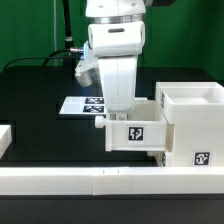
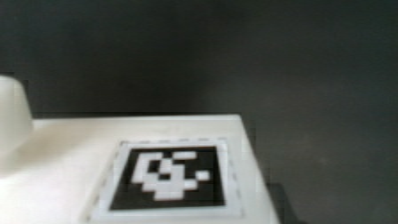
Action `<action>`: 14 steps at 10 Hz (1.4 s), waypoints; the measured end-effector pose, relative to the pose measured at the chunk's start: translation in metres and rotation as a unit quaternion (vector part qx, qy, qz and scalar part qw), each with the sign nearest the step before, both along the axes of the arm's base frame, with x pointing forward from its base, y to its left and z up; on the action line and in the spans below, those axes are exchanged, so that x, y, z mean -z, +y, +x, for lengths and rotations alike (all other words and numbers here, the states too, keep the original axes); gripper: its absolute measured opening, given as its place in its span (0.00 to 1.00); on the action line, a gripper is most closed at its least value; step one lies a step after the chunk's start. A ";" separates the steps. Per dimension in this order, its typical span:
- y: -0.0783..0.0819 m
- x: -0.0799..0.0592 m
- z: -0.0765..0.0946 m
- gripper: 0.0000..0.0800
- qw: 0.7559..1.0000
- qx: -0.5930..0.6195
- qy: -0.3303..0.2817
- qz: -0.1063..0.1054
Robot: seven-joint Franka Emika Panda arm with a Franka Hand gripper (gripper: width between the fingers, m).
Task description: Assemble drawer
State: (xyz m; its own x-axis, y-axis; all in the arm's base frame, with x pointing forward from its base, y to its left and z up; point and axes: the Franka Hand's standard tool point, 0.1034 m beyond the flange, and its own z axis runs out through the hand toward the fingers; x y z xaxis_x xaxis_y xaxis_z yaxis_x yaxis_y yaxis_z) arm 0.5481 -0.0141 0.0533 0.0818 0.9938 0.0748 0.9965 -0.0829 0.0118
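The drawer's tall white housing (image 1: 192, 118) stands at the exterior view's right, with a tag low on its front. A white knobbed tray (image 1: 137, 131) with a tag on its near face sits against the housing's left side. My gripper (image 1: 120, 112) comes straight down onto the tray's far-left part. Its fingertips are hidden behind the tray wall, so I cannot tell whether it is open or shut. The wrist view shows the tray's white tagged face (image 2: 171, 175) very close, a rounded white part (image 2: 11, 115) beside it, and no fingers.
The marker board (image 1: 82, 103) lies on the black table behind the gripper. A low white border rail (image 1: 90, 180) runs along the front. Another white piece (image 1: 5, 138) sits at the exterior view's left edge.
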 end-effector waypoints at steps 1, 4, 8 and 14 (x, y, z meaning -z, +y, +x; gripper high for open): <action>0.001 0.000 0.000 0.05 1.000 -0.007 -0.001 -0.001; 0.004 -0.003 0.005 0.05 0.999 -0.040 -0.005 -0.014; 0.003 -0.003 0.005 0.05 0.999 -0.042 -0.005 -0.016; 0.012 -0.003 0.011 0.05 0.999 -0.038 0.000 -0.017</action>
